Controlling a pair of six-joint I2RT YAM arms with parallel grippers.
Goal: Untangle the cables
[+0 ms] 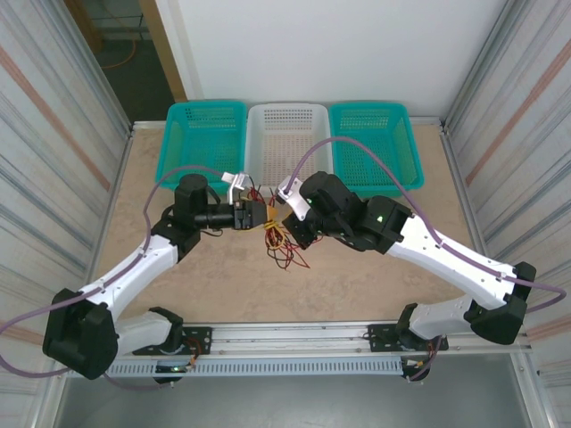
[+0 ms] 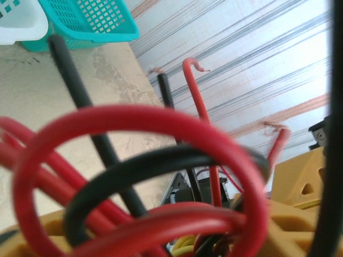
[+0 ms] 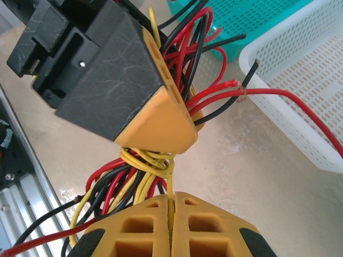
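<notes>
**thin wires bunched between two claws, one strand pinched**

the cables hang as one tangled clump of red, black and yellow strands directly between the two claws. loose ends trail below the fingertips above the table. the right gripper is closed tight, its yellow pads pressed together with a single yellow strand caught in the seam. just past its tips that strand joins a small yellow knot. the left gripper sits nose to nose with it on the far side of that knot, and wires fan out behind its yellow tip. in its own wrist view its fingers stand either side of red and black loops. whether they pinch those loops or merely surround them, i cannot tell.

the wires look light and limp, yet springy enough to keep a curl. the smooth insulation would likely slide through the pads, and the frayed bare ends could snag. the safest hold seems to be one strand close to the knot, or a free end, never the whole bunch.

beyond both claws stands a white basket, with a teal basket on each side.

no brand, label or lettering can be read anywhere.
</notes>
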